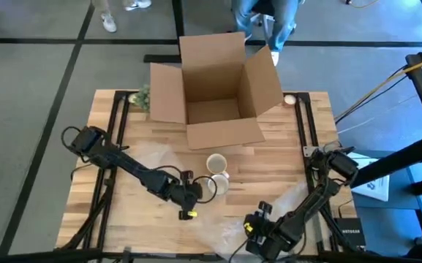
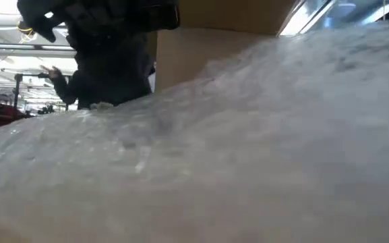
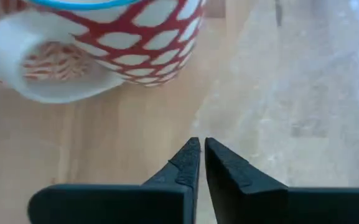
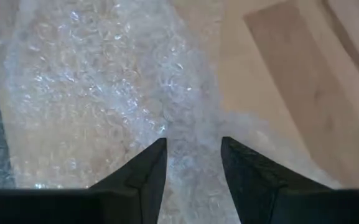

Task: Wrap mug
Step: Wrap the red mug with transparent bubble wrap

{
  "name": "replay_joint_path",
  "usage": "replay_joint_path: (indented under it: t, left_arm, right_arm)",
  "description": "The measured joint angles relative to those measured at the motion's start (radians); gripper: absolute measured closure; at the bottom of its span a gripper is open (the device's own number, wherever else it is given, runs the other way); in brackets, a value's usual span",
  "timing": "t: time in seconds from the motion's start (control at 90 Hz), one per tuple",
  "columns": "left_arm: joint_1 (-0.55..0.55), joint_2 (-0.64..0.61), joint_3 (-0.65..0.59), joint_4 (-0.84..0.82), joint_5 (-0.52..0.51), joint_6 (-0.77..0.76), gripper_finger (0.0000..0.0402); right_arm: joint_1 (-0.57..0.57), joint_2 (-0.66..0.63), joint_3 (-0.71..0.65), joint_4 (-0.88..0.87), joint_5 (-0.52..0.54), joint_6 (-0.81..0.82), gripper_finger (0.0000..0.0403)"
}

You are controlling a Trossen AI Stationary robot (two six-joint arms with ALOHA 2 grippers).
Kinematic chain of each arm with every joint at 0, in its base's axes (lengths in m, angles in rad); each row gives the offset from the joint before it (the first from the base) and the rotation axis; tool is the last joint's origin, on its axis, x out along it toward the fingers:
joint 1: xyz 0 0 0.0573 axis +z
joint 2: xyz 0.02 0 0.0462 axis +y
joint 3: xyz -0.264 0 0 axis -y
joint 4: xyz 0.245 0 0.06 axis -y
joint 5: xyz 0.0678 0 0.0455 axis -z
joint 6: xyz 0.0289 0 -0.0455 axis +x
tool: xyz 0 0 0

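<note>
two mugs stand just ahead of the left gripper (image 3: 201, 155), fingers almost closed, empty. right gripper (image 4: 193, 155), half open, straddles one bubble wrap (image 4: 104, 93) sheet near the desk's front edge.

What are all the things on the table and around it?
Mugs: two, white, one with a red net pattern and blue rim, table's middle, below the box.
Cardboard box: one, brown, open, at the table's far edge.
Bubble wrap: two clear sheets, one on the table's near part, one at the left below the box.
Table: one, light wood.
People: two, legs only, beyond the box.
Left gripper: one, dark, beside the mugs, jaws nearly closed, holding nothing.
Right gripper: one, dark, over the bubble wrap, jaws open.
</note>
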Motion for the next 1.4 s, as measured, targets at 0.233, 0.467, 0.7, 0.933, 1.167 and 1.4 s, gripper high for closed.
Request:
replay_joint_path:
  t: [0.233, 0.467, 0.7, 0.933, 1.167, 1.4]
  left_arm:
    - [0.0, 0.01, -0.071, 0.034, -0.001, 0.034, 0.0304]
    - [0.002, 0.015, -0.078, 0.072, -0.001, 0.087, 0.0238]
    - [0.04, 0.085, -0.089, 0.099, 0.09, 0.142, 0.0196]
    - [0.038, 0.094, -0.088, 0.096, 0.039, 0.149, 0.0305]
    - [0.023, 0.052, -0.091, 0.057, -0.005, 0.088, 0.0397]
    - [-0.021, -0.093, -0.078, -0.032, -0.11, 0.037, 0.0401]
  right_arm:
    - [0.001, 0.0, 0.0, 0.002, 0.033, -0.005, 0.0263]
    - [0.001, 0.0, 0.0, 0.002, 0.05, -0.005, 0.0263]
    - [0.001, -0.001, 0.001, 0.003, 0.047, -0.004, 0.0263]
    - [0.001, -0.01, 0.001, -0.004, 0.047, -0.006, 0.0263]
    - [0.001, -0.096, 0.002, -0.023, 0.056, -0.01, 0.0263]
    - [-0.013, -0.149, 0.003, -0.05, 0.18, -0.13, 0.0263]
